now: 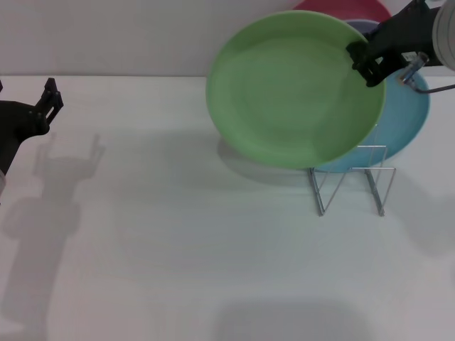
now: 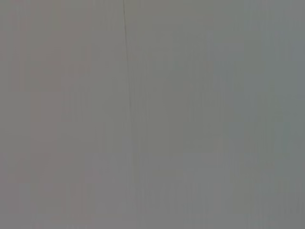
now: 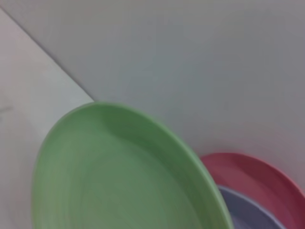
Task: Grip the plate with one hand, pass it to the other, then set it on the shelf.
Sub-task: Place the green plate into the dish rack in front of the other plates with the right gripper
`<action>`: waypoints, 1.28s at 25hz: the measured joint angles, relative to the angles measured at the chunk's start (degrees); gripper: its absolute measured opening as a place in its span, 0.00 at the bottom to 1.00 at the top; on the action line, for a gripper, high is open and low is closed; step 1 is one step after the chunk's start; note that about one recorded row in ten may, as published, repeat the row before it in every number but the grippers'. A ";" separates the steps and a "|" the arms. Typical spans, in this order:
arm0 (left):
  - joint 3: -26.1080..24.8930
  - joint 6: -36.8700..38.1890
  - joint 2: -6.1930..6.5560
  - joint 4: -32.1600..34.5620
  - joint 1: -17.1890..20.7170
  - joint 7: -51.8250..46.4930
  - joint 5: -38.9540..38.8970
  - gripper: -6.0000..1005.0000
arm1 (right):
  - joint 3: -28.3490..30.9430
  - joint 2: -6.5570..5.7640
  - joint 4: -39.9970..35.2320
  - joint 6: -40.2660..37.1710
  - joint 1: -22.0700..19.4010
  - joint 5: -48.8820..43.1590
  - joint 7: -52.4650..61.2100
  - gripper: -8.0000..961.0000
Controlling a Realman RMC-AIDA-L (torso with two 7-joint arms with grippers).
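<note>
The light green plate hangs tilted in the air at the back right, above and left of the shelf, a low silver wire rack on the table. My right gripper is shut on the plate's right rim. In the right wrist view the green plate fills the lower part of the picture. My left gripper is far off at the table's left edge, holding nothing; its fingers stand apart.
A sky-blue plate stands behind the green one at the rack. A red plate and a lavender plate lie behind it by the wall. The left wrist view shows only a plain grey surface.
</note>
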 joint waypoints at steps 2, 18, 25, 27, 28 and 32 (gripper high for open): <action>0.03 0.03 0.00 0.05 0.01 -0.18 -0.01 0.82 | 0.58 -0.02 0.04 1.36 0.93 0.03 -0.72 0.06; 0.59 1.11 0.13 1.44 0.20 -2.16 -0.01 0.82 | 1.08 0.23 0.65 8.26 4.14 0.09 0.02 0.06; 1.04 1.11 0.14 2.35 -0.99 -2.18 -0.01 0.82 | 0.18 0.22 0.60 9.10 5.22 0.05 2.33 0.07; 1.22 1.11 0.14 2.80 -1.44 -2.19 -0.01 0.82 | -0.21 0.24 0.50 9.11 5.47 0.01 2.66 0.07; 1.29 1.11 0.14 3.03 -1.54 -2.21 -0.01 0.82 | -0.61 0.23 0.48 9.18 5.66 -0.01 2.99 0.07; 1.31 1.11 0.14 3.28 -1.63 -2.25 -0.01 0.82 | -1.45 0.14 0.44 10.44 6.41 -0.02 3.83 0.07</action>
